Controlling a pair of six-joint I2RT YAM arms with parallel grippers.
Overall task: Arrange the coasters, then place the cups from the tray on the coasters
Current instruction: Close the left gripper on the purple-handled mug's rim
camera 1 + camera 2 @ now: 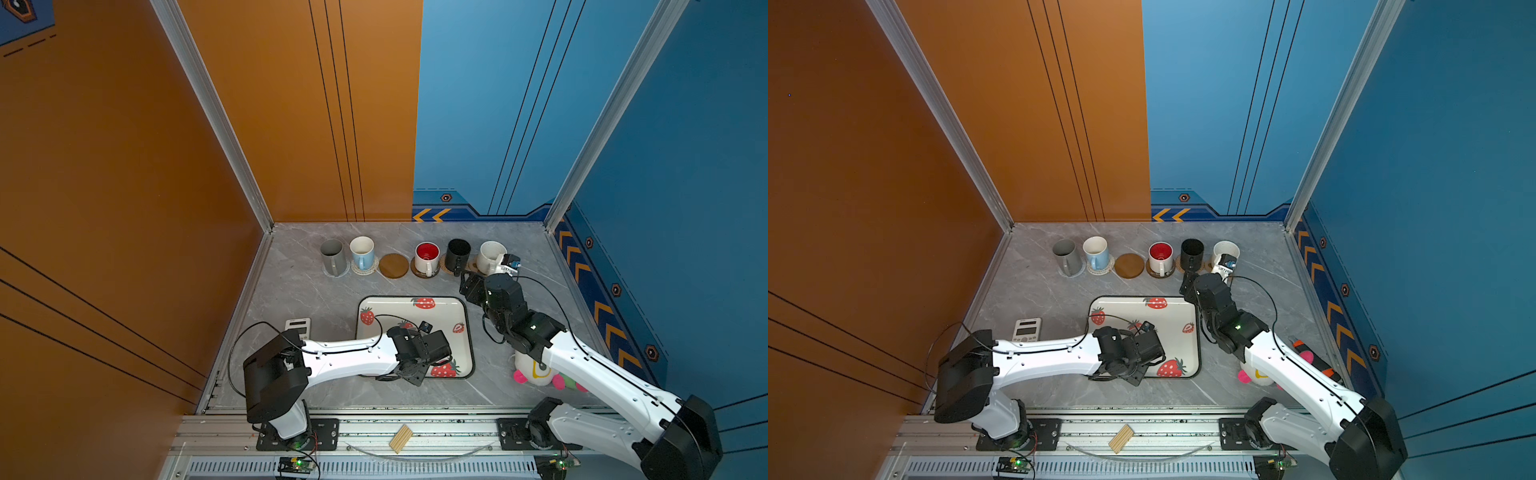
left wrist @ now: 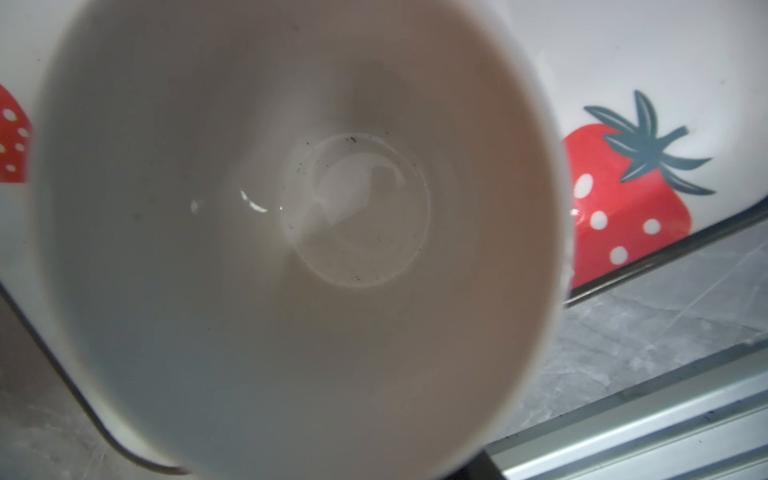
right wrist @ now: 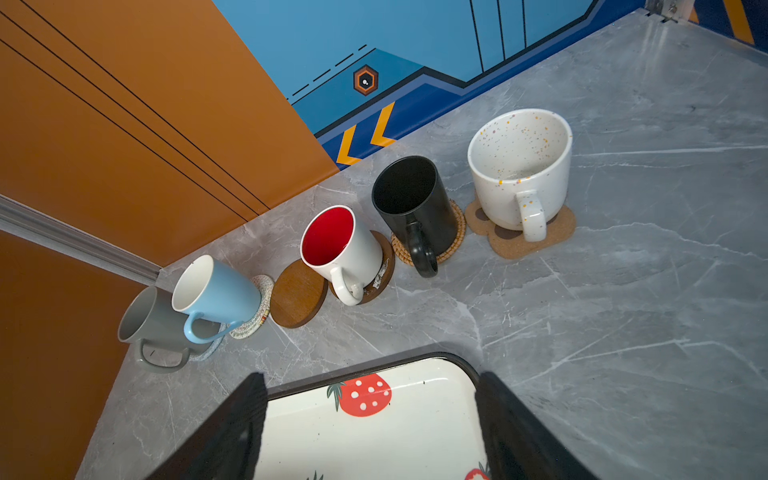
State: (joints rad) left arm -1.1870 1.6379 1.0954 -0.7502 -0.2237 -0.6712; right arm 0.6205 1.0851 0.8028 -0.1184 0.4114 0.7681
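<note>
Five cups stand on coasters along the back: grey [image 1: 332, 254], blue [image 1: 362, 251], red-inside [image 1: 427, 257], black [image 1: 458, 252] and speckled white [image 3: 519, 166] on the paw-print coaster [image 3: 552, 237]. One wooden coaster [image 1: 393, 266] lies bare between the blue and red-inside cups. My left gripper [image 1: 407, 372] hangs over the front of the tray [image 1: 415, 316]. A white cup [image 2: 291, 249] fills the left wrist view from above and hides the jaws. My right gripper [image 3: 374, 432] stands open over the tray's far right corner, holding nothing.
A white handset [image 1: 298, 327] lies left of the tray. A plush toy [image 1: 536, 374] sits under the right arm, with an orange-and-black tool [image 1: 1312, 357] beside it. A small wooden slat piece [image 1: 401, 437] rests on the front rail. Walls close three sides.
</note>
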